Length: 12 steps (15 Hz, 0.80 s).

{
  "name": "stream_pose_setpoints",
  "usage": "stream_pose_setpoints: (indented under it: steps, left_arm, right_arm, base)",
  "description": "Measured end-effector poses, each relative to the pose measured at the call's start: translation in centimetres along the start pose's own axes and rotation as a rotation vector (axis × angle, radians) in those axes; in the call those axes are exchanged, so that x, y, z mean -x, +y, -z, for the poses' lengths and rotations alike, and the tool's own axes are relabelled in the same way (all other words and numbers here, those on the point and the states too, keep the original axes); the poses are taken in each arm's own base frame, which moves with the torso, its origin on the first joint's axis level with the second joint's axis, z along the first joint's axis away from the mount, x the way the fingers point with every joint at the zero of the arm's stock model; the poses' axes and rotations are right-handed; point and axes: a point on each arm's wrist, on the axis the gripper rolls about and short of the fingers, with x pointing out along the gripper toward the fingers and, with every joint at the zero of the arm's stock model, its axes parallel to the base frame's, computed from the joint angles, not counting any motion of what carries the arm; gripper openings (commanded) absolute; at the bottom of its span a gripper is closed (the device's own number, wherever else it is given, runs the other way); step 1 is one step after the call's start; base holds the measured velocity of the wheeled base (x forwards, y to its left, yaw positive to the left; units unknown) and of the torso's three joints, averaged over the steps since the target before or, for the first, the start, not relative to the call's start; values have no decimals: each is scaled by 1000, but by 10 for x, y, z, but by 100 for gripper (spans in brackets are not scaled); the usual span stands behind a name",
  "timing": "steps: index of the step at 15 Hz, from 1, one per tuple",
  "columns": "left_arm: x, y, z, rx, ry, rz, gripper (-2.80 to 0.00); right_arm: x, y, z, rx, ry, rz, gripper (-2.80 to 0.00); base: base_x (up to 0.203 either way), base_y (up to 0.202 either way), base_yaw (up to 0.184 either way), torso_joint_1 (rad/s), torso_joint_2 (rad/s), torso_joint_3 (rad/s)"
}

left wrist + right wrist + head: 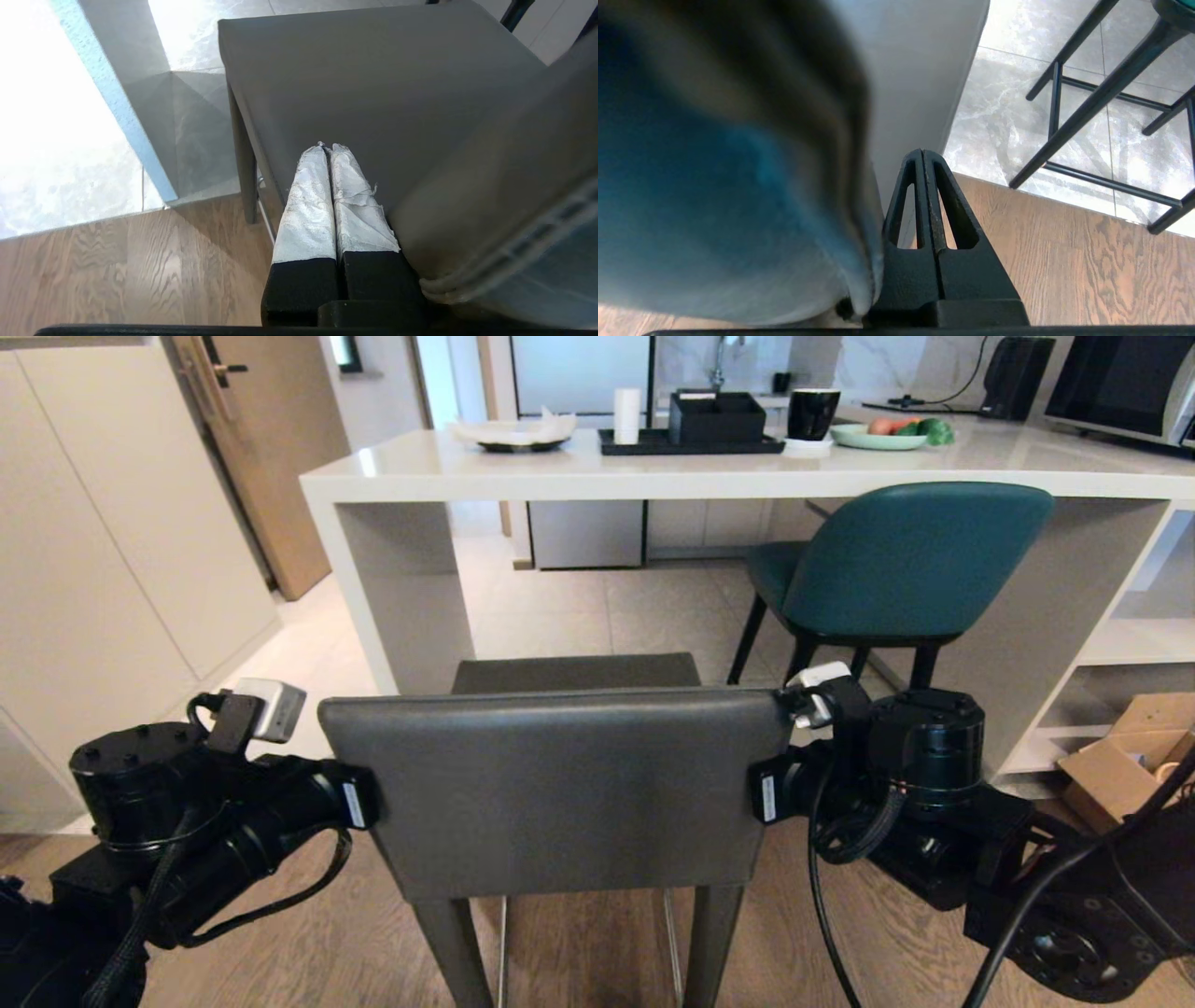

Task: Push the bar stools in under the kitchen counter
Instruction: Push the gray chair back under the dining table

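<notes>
Both claws, left (327, 151) and right (923, 156), pinched shut and empty, flank the grey stool's (560, 784) back, braced to shove it under the counter (579, 476).

A: What sits around the black tray (691, 445)?

B: A black box (716, 417) and a white cup (626, 415) stand on it. Left of the tray lies a dark plate with white paper (514, 432); right of it a black mug (812, 413), then a green plate of vegetables (892, 434).

A: Farther off?

B: A microwave (1125, 383) far right of the tray, a wooden door (266, 448) far left, a cardboard box (1125, 761) low at right.
</notes>
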Motion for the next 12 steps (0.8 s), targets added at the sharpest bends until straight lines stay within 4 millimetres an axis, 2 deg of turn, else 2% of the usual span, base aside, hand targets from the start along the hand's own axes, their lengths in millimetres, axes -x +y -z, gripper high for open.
stream_pose_setpoints:
  steps: [5, 10, 12]
  left_arm:
    - [-24, 1, 3, -26, -74, 11, -280]
    - [-39, 9, 8, -22, -68, -15, -280]
    - [-49, 16, 7, -23, -79, -33, -280]
  right_arm:
    - [-11, -18, -2, 4, -3, 35, -280]
    - [-45, -18, -10, 10, -41, 55, -280]
    - [-52, -13, -10, 16, -45, 45, -280]
  base:
    - [0, 0, 0, 0, 0, 0]
    - [0, 0, 0, 0, 0, 0]
    - [0, 0, 0, 0, 0, 0]
